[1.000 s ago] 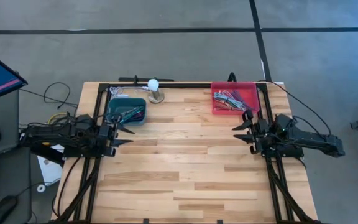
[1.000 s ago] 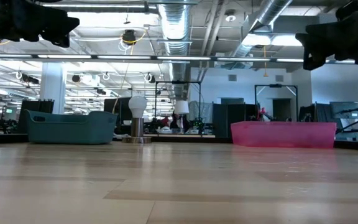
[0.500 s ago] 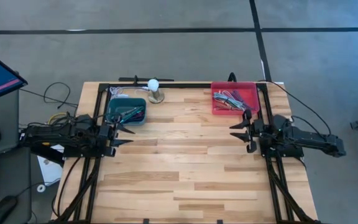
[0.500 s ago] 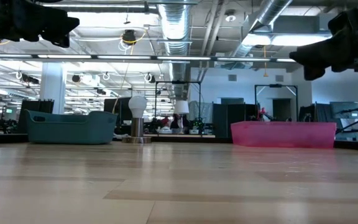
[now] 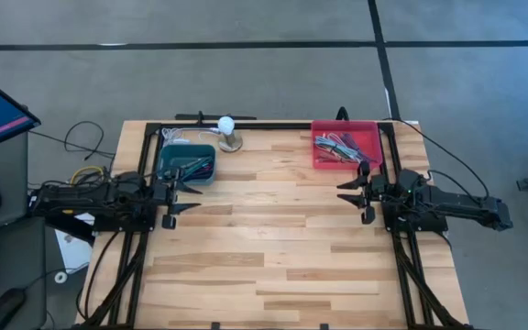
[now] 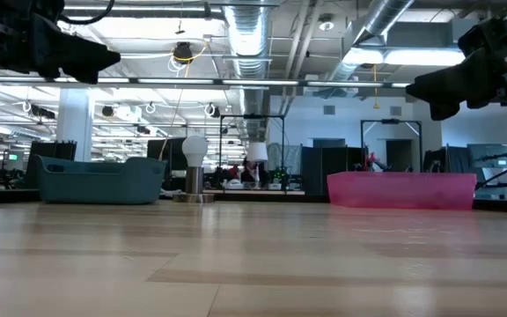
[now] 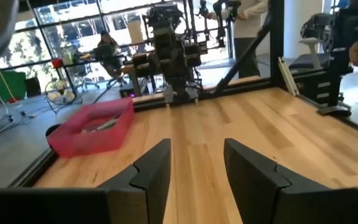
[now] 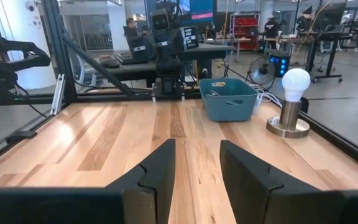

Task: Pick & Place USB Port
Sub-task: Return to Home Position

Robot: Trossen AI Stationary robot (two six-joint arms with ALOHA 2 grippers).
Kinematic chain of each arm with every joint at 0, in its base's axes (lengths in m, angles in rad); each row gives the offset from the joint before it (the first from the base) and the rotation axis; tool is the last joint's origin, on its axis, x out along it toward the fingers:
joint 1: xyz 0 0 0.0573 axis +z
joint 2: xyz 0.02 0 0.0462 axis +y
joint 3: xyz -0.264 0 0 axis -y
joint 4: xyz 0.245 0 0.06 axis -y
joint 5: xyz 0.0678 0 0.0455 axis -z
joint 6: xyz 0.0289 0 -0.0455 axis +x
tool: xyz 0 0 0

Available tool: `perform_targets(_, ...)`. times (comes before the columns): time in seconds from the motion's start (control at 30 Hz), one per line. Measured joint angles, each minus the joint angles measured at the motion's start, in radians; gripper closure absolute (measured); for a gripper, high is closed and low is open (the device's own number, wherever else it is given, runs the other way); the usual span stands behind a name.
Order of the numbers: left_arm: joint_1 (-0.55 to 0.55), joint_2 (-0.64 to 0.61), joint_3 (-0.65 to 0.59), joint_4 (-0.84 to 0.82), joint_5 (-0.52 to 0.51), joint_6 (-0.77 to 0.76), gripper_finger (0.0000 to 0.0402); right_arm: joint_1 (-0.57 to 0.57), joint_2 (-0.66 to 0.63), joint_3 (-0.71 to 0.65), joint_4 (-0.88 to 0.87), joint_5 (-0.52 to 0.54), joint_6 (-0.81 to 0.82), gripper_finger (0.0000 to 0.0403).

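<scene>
A red bin (image 5: 346, 144) holding several cables stands at the table's far right; it also shows in the low view (image 6: 401, 189) and the left wrist view (image 7: 92, 127). A teal bin (image 5: 186, 163) with cables stands at the far left, also in the right wrist view (image 8: 229, 98). My left gripper (image 5: 180, 200) is open and empty, just near of the teal bin, fingers pointing right. My right gripper (image 5: 354, 195) is open and empty, just near of the red bin, fingers pointing left. No single USB part can be told apart in the bins.
A white bulb on a metal base (image 5: 228, 132) stands at the far edge, right of the teal bin. Black frame rails (image 5: 273, 126) run along the table's far and side edges. The bare wood middle (image 5: 264, 229) lies between the two arms.
My right gripper has moved a little toward the table's left and far edge, closer to the red bin. My left gripper has shifted slightly toward the right. Both have stayed open. The bins have not moved.
</scene>
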Motion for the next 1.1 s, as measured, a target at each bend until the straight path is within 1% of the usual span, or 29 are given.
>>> perform_targets(0.4, 0.000, 0.001, -0.038, 0.007, 0.000, -0.028, 0.0253, 0.000, 0.000, 0.000, 0.000, 0.000, -0.003, 0.0284)
perform_targets(0.53, 0.000, 0.000, -0.068, 0.064, 0.000, -0.035, 0.0253, 0.000, 0.000, 0.000, 0.000, 0.000, -0.003, 0.0284)
perform_targets(0.63, 0.000, 0.000, -0.109, 0.142, 0.000, -0.033, 0.0253, 0.000, 0.000, -0.001, 0.000, -0.001, -0.003, 0.0284)
perform_targets(0.77, 0.000, 0.000, -0.110, 0.184, 0.000, -0.021, 0.0253, 0.000, 0.000, -0.001, 0.000, -0.001, -0.003, 0.0284)
perform_targets(0.97, 0.000, 0.000, -0.110, 0.184, 0.000, -0.018, 0.0253, 0.000, 0.000, -0.001, 0.000, -0.001, -0.003, 0.0284)
perform_targets(1.1, 0.000, 0.000, -0.110, 0.147, 0.000, -0.028, 0.0253, 0.000, 0.000, -0.001, 0.000, -0.001, -0.002, 0.0284)
